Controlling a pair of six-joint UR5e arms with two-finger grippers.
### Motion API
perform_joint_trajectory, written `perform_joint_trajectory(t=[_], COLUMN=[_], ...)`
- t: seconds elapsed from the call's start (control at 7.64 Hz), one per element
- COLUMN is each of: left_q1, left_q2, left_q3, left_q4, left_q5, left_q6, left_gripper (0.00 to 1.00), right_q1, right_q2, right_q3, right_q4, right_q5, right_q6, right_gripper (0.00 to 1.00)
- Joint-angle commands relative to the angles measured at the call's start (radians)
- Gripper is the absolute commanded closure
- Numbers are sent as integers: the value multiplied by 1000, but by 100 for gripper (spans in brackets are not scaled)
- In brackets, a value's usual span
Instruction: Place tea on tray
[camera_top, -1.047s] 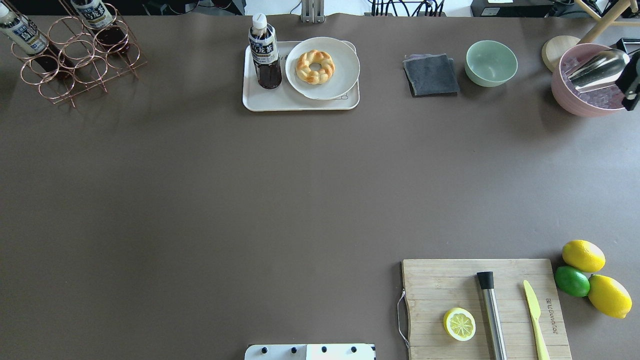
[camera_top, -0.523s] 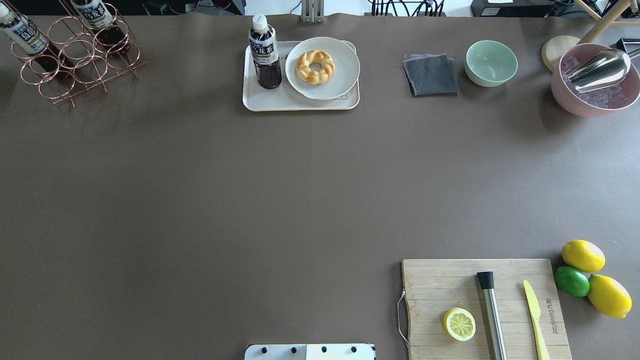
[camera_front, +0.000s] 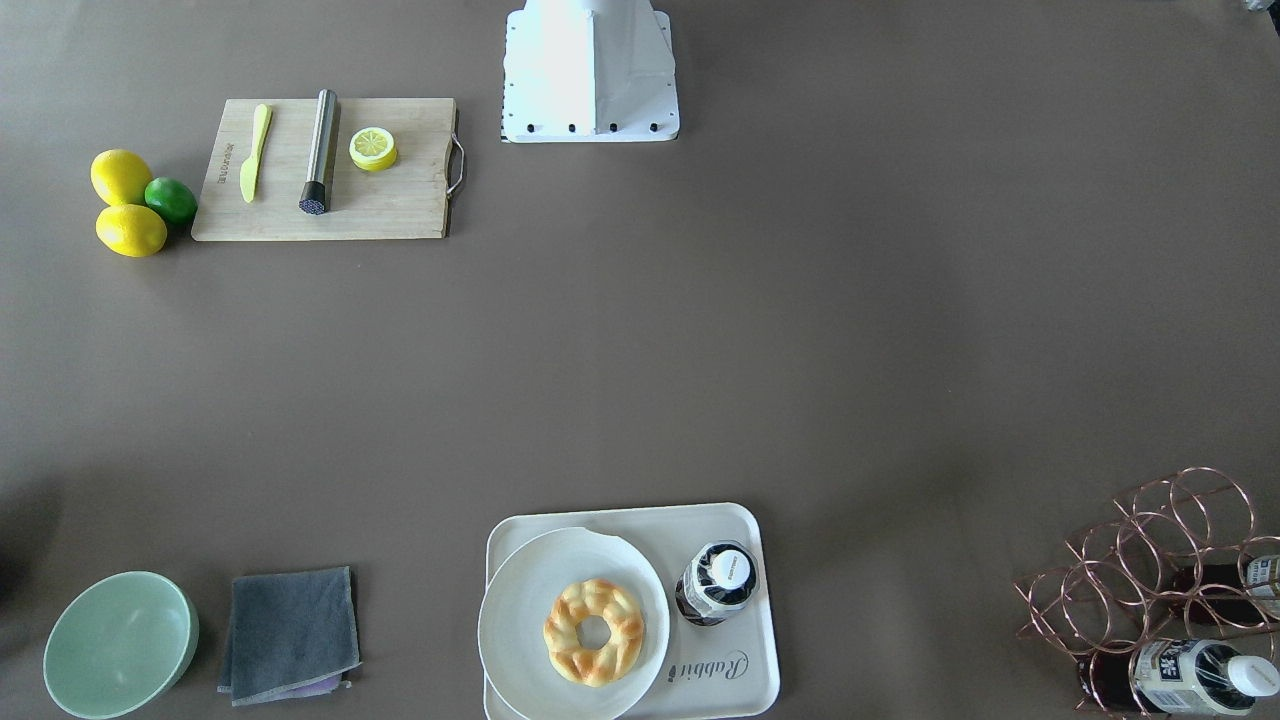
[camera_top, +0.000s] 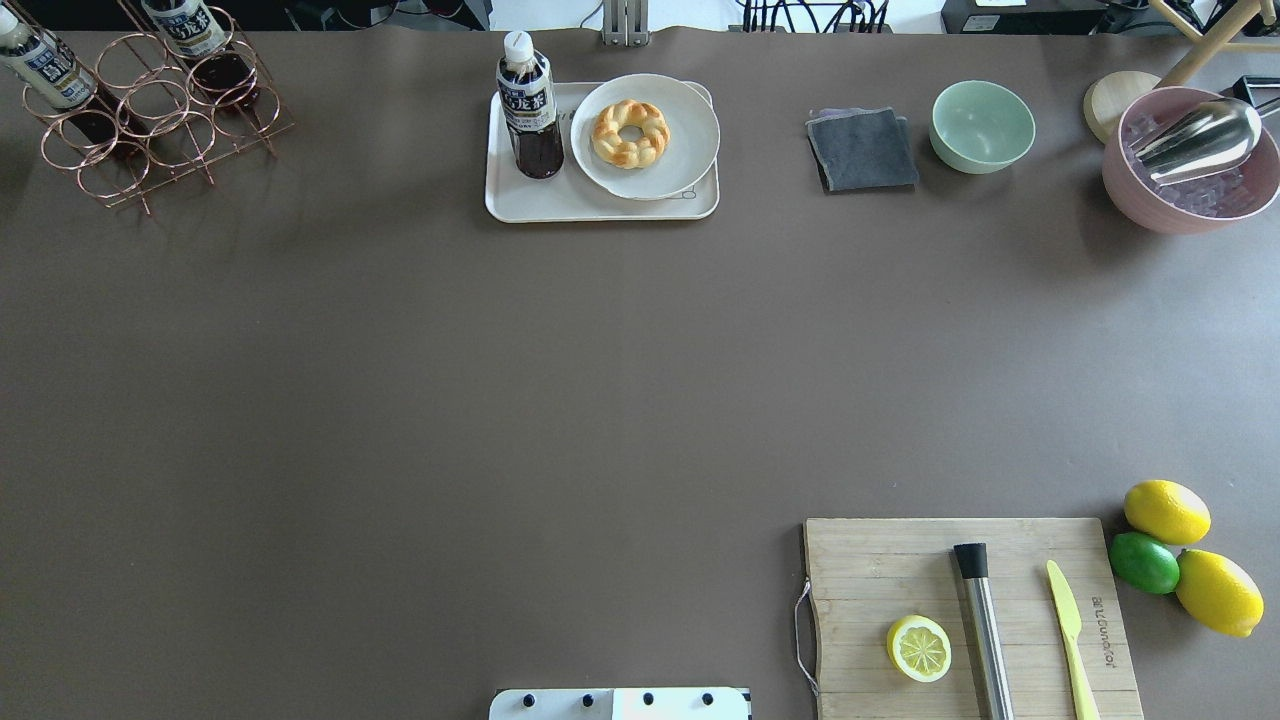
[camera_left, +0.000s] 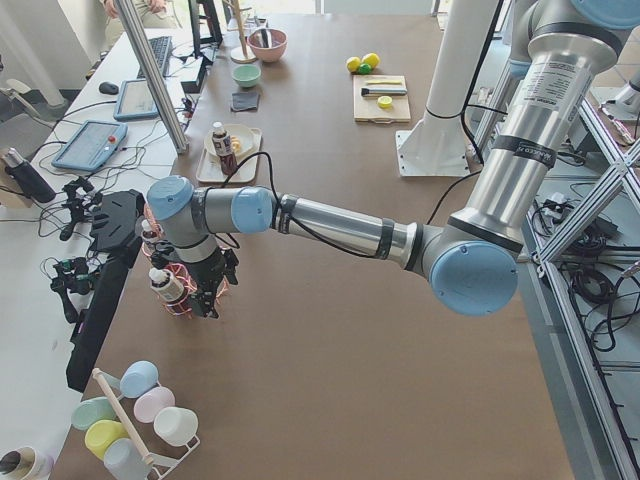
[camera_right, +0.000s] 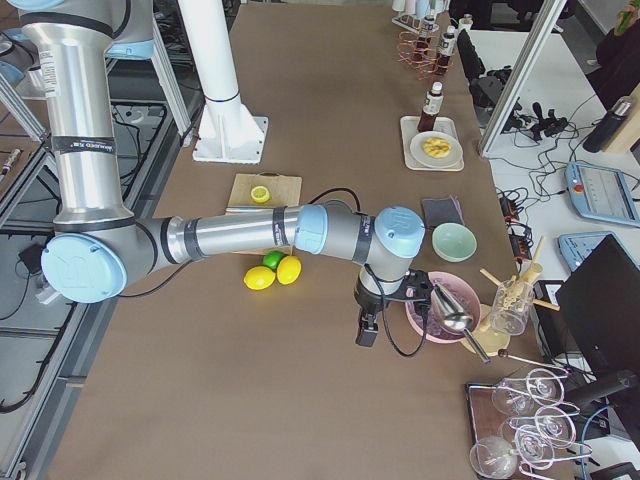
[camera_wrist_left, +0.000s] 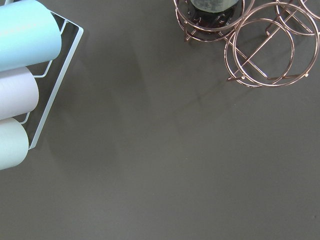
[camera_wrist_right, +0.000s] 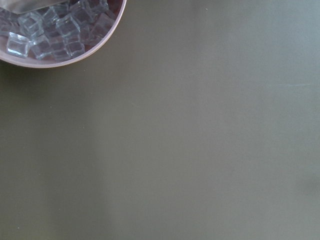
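The tea bottle (camera_top: 528, 105) stands upright on the left part of the cream tray (camera_top: 560, 207), beside a round plate with a braided bread ring. In the front-facing view the bottle (camera_front: 717, 583) shows from above, cap up, on the tray (camera_front: 745, 690). No gripper touches it. My left gripper (camera_left: 207, 300) hangs by the copper rack at the table's left end; my right gripper (camera_right: 366, 330) hangs by the pink ice bowl at the right end. Both show only in side views, and both are open.
A copper wire rack (camera_top: 150, 120) holds two more tea bottles at the far left. A grey cloth (camera_top: 862, 150), green bowl (camera_top: 982, 125) and pink ice bowl with scoop (camera_top: 1190, 160) stand far right. A cutting board (camera_top: 970, 615) with lemon half, muddler and knife lies near right.
The dark tip of my right gripper at the right edge of the overhead view one second ago has moved out of that view. The tea and tray have not moved.
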Motion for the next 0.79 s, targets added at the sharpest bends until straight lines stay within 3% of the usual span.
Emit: perform_joint_trajectory(t=[0.0, 0.26, 0.65], left_q1=[0, -24, -64], left_q2=[6, 70, 236], left_q3=[12, 20, -36], left_q4=[1, -13, -183], left_q5=[2, -4, -9], left_q6=[1, 4, 1], left_gripper=[2, 2, 2], right_q1=[15, 15, 15], right_q2=[-2, -3, -2], right_q3=[-10, -2, -5], right_q4=[8, 8, 8], right_q5=[10, 21, 22], right_q6=[3, 3, 5], right_gripper=[0, 0, 0])
